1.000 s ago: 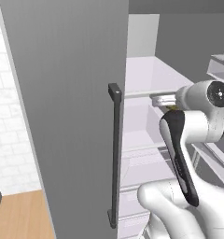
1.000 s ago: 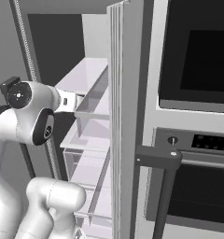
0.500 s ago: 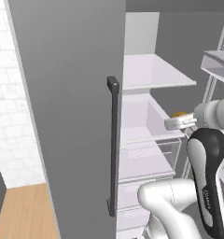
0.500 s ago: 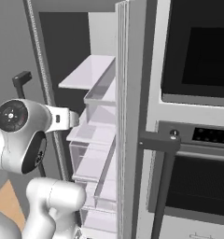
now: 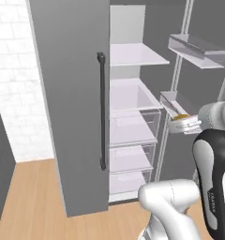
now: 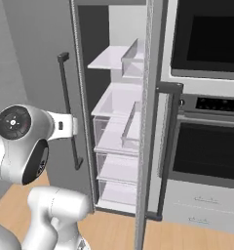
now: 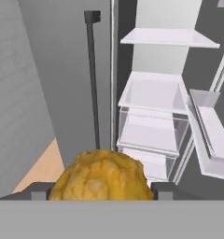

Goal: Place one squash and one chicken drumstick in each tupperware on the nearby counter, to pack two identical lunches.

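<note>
Pincer (image 7: 101, 196) closed on the yellow lumpy squash (image 7: 102, 179), held between the two dark finger tips (image 7: 39, 191), one on each side of it. In the hand view the squash sits at the bottom centre and hides most of the gap between the tips. In the left base view the squash (image 5: 181, 116) is a small yellow bit at the end of the white hand, up in the air, touching no shelf.

Ahead of the pincer: the open fridge (image 7: 156, 93) with pale glass shelves stacked top to bottom and clear drawers (image 7: 151, 128) below them. To the pincer's left, the grey closed fridge door (image 5: 72, 93) with a long dark vertical handle (image 5: 101, 110). To its right, the opened door's inner side with clear door bins (image 5: 196, 47), one bin just beside the held squash. Below and left of the pincer, light wooden floor (image 5: 30, 197).

Right base view: the arm's round white joint low left, open fridge door edge-on in the middle, black wall oven (image 6: 206, 97) well off to the right.
</note>
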You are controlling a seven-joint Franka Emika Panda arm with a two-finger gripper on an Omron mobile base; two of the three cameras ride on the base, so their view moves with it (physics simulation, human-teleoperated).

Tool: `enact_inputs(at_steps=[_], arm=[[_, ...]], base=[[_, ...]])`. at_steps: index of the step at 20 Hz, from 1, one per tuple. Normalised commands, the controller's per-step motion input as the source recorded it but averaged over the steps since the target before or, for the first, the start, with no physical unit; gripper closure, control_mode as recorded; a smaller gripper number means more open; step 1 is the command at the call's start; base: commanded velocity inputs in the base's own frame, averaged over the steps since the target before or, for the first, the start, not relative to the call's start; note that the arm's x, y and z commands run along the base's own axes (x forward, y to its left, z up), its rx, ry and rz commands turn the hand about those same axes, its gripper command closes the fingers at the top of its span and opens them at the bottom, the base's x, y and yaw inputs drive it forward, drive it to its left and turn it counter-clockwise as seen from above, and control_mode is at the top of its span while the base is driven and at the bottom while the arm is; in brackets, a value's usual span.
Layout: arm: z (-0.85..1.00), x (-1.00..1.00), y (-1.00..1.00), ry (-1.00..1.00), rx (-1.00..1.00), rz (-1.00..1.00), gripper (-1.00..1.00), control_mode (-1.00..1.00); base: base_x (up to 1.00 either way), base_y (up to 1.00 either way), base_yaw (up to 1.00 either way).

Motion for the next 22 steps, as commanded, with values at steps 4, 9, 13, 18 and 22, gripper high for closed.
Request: enact_inputs(at_steps=[4,9,13,18,22], arm=[[0.0,0.0,0.0,0.0,0.0,0.0,1.0,1.0],[0.0,0.0,0.0,0.0,0.0,0.0,1.0,1.0],[0.0,0.0,0.0,0.0,0.0,0.0,1.0,1.0],[0.0,0.0,0.0,0.0,0.0,0.0,1.0,1.0],[0.0,0.0,0.0,0.0,0.0,0.0,1.0,1.0]], base=[[-1.0,-0.43,-0.16],[-0.64,-0.51,-0.55],[-0.04,-0.51,-0.68],[0.04,-0.58,-0.68],[0.45,-0.63,-0.63]])
